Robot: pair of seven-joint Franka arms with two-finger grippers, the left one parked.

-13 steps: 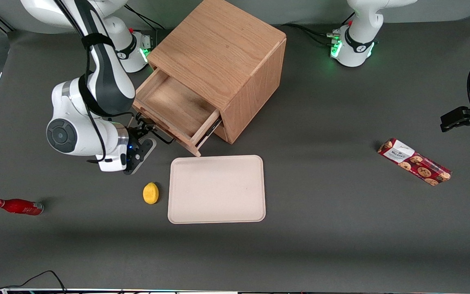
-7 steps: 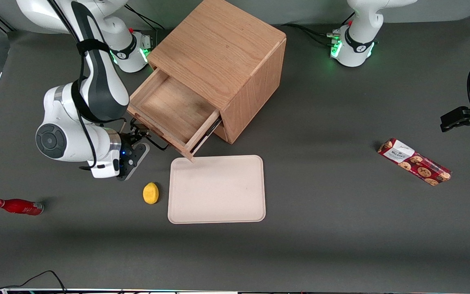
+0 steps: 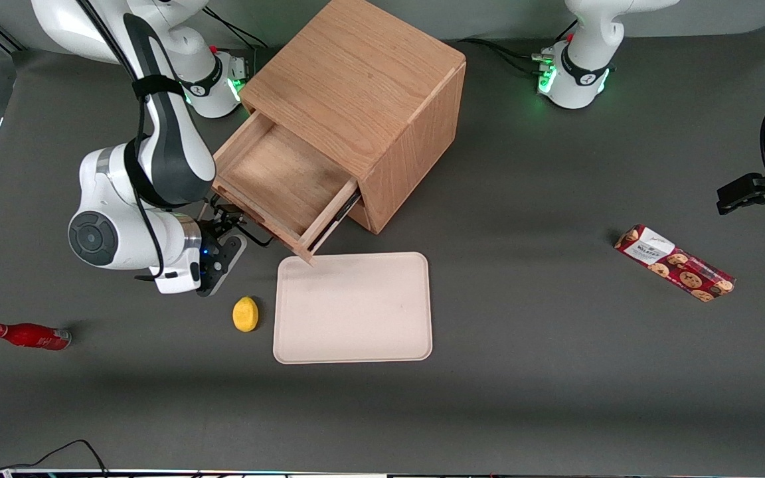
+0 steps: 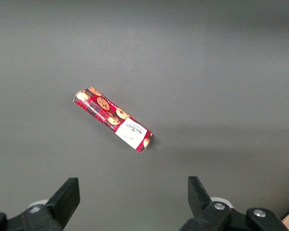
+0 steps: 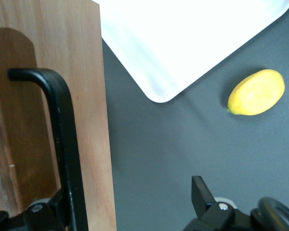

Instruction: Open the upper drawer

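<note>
Red bottle (image 3: 28, 336) lying on worktop (image 3: 522, 372) at working arm's end. Gripper (image 3: 226, 224) at upper drawer (image 3: 281, 180) front, fingers (image 5: 203, 195) apart, straddling black handle (image 5: 63, 139). Drawer pulled out of oak cabinet (image 3: 369, 106). Lemon (image 3: 245, 314) beside tray (image 3: 352, 307). Cookie pack (image 3: 674, 263) toward parked arm's end.

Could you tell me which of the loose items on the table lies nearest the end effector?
The yellow lemon, just nearer the front camera than the end effector, beside the tray.
</note>
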